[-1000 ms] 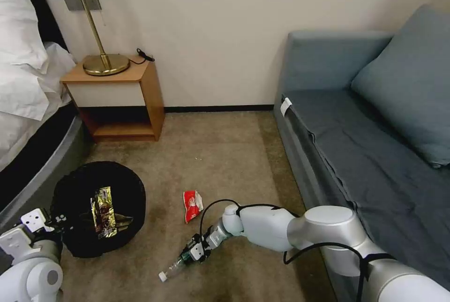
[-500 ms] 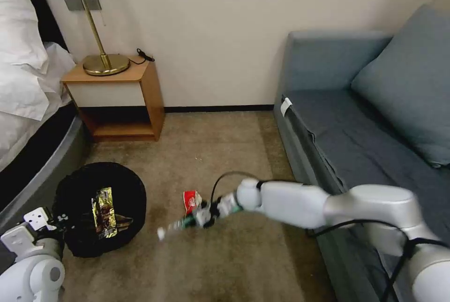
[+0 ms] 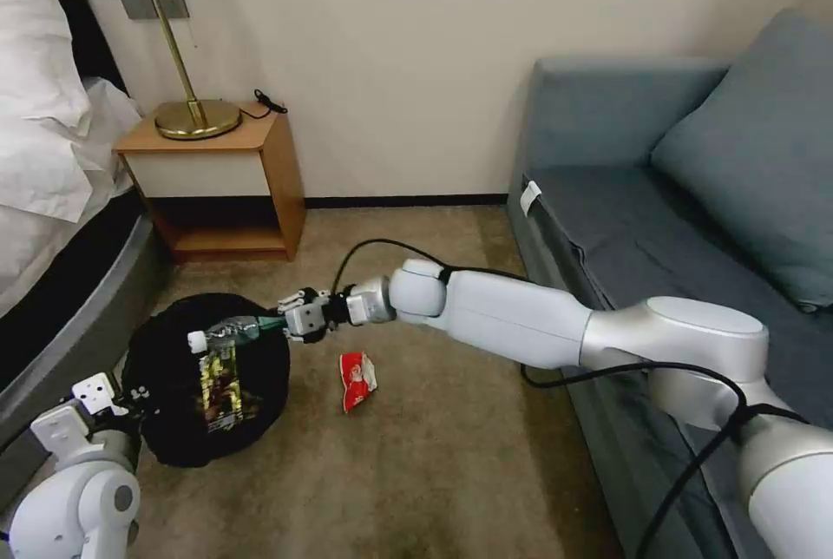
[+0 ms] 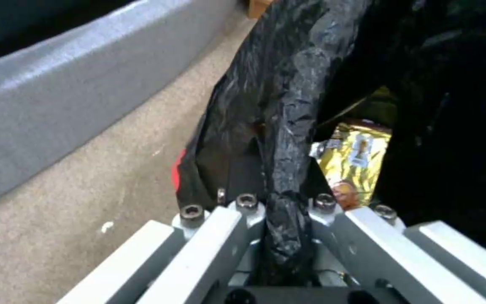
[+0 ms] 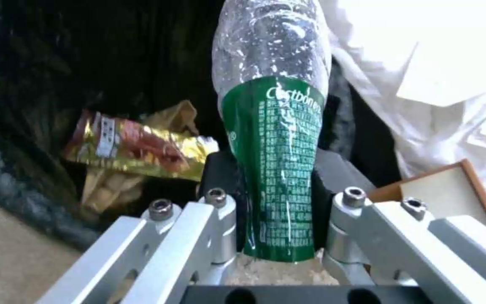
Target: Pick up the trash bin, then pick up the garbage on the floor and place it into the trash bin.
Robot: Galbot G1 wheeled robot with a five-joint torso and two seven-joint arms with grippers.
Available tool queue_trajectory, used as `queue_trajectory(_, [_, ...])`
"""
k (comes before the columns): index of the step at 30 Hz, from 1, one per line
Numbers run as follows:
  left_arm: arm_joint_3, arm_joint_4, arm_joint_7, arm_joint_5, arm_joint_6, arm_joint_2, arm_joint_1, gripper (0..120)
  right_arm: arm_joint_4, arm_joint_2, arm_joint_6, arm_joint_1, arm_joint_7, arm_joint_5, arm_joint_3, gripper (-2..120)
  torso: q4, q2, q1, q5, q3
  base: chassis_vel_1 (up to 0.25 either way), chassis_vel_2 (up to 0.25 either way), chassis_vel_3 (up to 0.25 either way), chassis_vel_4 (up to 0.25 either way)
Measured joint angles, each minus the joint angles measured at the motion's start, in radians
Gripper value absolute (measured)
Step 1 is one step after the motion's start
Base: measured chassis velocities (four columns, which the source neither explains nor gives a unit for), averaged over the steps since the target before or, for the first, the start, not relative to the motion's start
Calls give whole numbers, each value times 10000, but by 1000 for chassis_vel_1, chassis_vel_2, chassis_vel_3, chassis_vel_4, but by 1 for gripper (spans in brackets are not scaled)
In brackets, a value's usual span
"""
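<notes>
The trash bin [image 3: 165, 359], lined with a crinkled black bag, is at the lower left, and my left gripper [image 3: 123, 407] is shut on its left rim [image 4: 285, 177]. My right gripper [image 3: 293, 322] reaches in from the right and is shut on the clear bottle with a green label [image 3: 230, 331], which lies level over the bin's opening, cap pointing left. The right wrist view shows that bottle [image 5: 274, 169] pinched between the jaws above the bin. Inside the bin lies a gold wrapper [image 3: 217, 377] [image 5: 136, 145] over brown paper [image 5: 105, 190]. A red snack packet [image 3: 357, 380] lies on the carpet just right of the bin.
A wooden nightstand [image 3: 221, 186] with a brass lamp [image 3: 195, 118] stands against the back wall. The bed [image 3: 52, 220] runs along the left and a blue-grey sofa [image 3: 677, 264] along the right. Bare carpet [image 3: 434, 481] stretches between them.
My right gripper lifted the bottle off the carpet and carried it left and away, to above the bin. The bin and my left gripper shifted slightly right.
</notes>
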Motion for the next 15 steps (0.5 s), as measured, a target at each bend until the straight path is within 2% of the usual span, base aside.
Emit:
queue_trajectory(6, [83,-3,-11,45,9,-29,7,2,-186,481,-19,77,-32,-158,-377,18,2,0,0,1,0,0,0,0,0])
queue_trajectory(11, [166,-62,-10,107,29,-68,27,2,-717,1278,-62,333,-73,-305,-1075,18,1,0,0,0,0,0,0,0,0])
queue_trajectory(15, [186,-76,-44,200,37,-119,35,2,-865,1639,-163,405,-54,-443,-1364,18,4,1,0,0,-1,0,0,0,0])
